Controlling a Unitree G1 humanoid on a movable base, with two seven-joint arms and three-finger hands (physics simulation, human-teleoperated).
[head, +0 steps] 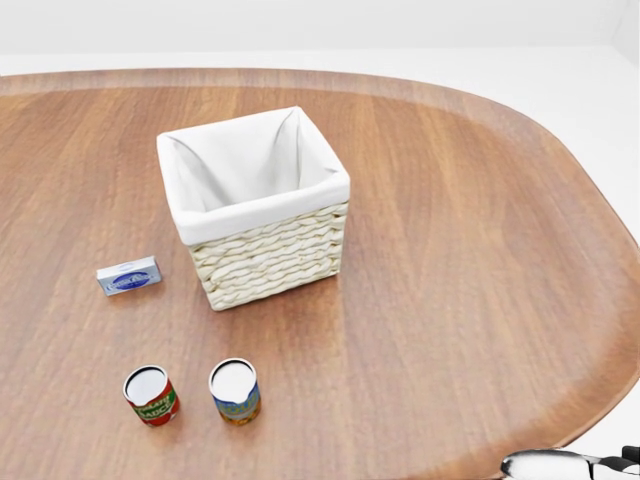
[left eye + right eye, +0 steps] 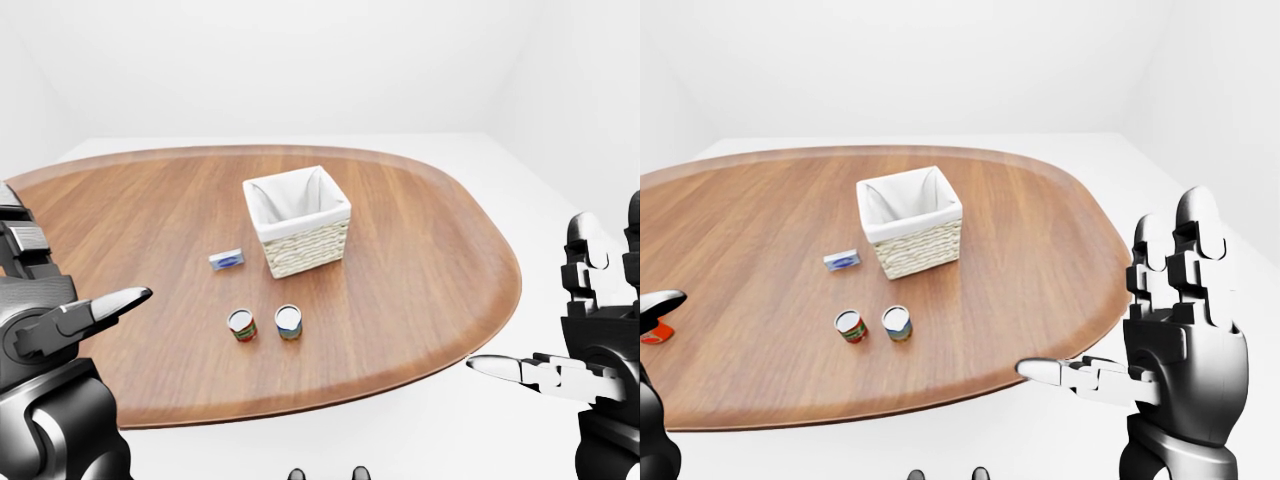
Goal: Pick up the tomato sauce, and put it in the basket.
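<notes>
Bench (image 1: 480, 260) carries one lined wicker basket (image 1: 255, 205), one small blue packet (image 1: 129, 276), and two upright cans: the red-labelled tomato sauce (image 1: 151, 395), just left of a blue-labelled can (image 1: 235, 391). Both sit below the basket in head view. Left hand (image 2: 60, 325) and right hand (image 2: 1170, 340) both open, fingers spread, holding nothing, well apart from the cans.

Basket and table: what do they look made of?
The basket looks like pale woven wicker, with braided strands, and a white liner that looks like cloth folded over its rim. The table looks like reddish-brown wood with visible grain and a smooth, satin finish.
</notes>
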